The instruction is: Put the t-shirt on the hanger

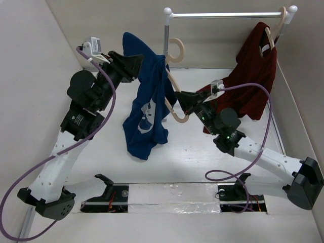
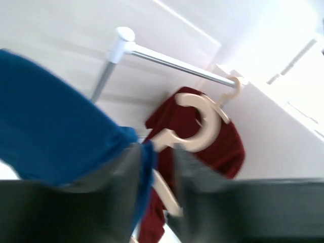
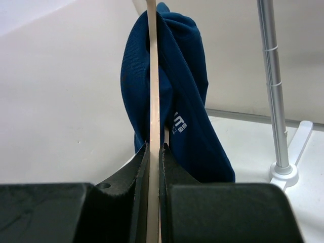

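The royal blue t-shirt (image 1: 147, 116) hangs bunched in mid-air, draped over the upper arm of the pale beige hanger (image 1: 178, 50). My left gripper (image 1: 137, 65) is at the shirt's upper part. In the blurred left wrist view its jaws (image 2: 154, 172) stand almost together with a fold of the t-shirt (image 2: 45, 131) in the narrow gap, and the hanger (image 2: 202, 126) is just beyond. My right gripper (image 1: 183, 97) is shut on the hanger's lower arm. The right wrist view shows the gripper (image 3: 153, 152) clamping the hanger (image 3: 152, 76) edge-on, with the t-shirt (image 3: 187, 101) over its far end.
A white-and-silver clothes rail (image 1: 228, 15) stands at the back. A dark red shirt (image 1: 253, 76) hangs on it from another hanger (image 1: 276, 28) at the right. The rail's post and foot (image 3: 288, 172) are close behind the blue shirt. White walls close in left, back and right.
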You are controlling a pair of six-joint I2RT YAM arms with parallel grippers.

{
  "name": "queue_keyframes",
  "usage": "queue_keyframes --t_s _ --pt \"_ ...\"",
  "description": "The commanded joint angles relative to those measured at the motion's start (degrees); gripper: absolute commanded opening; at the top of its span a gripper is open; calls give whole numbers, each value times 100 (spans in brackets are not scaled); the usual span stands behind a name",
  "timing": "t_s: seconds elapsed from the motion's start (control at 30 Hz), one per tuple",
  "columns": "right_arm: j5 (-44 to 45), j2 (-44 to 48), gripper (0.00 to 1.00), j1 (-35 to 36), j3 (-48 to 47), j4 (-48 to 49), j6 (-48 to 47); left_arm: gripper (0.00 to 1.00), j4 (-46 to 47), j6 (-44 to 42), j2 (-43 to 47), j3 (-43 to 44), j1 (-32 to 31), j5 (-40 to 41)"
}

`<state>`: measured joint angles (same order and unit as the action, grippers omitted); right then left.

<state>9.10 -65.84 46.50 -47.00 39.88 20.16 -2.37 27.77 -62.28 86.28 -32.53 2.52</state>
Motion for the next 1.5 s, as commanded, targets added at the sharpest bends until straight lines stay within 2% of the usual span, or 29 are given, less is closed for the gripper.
queue_keyframes --t_s 0.0,0.13,0.17,0.23,0.4,0.57,0.77,0.83,1.0,1.1,1.13,1.2,1.23,1.27,1.47 --pt "145 283 0 43 -81 776 -65 34 193 343 -442 46 308 127" --pt "171 388 0 96 -81 706 -127 67 106 501 -1048 555 362 -147" --pt "171 423 0 96 -64 688 -144 71 123 580 -1197 583 362 -199" --pt "171 450 0 148 -63 627 -179 73 193 694 -1312 592 362 -217" --pt "109 485 0 149 -63 635 -206 73 597 1045 -1673 566 362 -437" --pt "48 441 0 201 -81 635 -302 72 1246 1336 -1726 179 362 -472" --pt "4 248 0 201 -133 714 -417 66 1537 1643 -1779 -172 362 -604" --pt "21 143 0 254 -221 758 -530 58 1756 1810 -1726 -548 362 -656" --pt "206 -305 0 693 -687 688 -1005 54 1968 1890 -1550 -753 309 -507" --pt "425 -464 0 896 -784 688 -1172 37 2039 1846 -1427 -850 309 -455" --pt "443 -499 0 983 -793 688 -1207 28 2022 1820 -1401 -867 309 -455" --pt "487 -543 0 1053 -802 671 -1243 16 1986 1776 -1296 -920 309 -420" --pt "496 -570 0 1054 -810 636 -1304 4 2012 1785 -1261 -1033 309 -419" --pt "574 -579 0 1115 -819 600 -1339 0 2082 1793 -1191 -1078 309 -419" --pt "689 -413 1 1168 -600 539 -1383 0 2214 1854 -778 -1420 309 -568"
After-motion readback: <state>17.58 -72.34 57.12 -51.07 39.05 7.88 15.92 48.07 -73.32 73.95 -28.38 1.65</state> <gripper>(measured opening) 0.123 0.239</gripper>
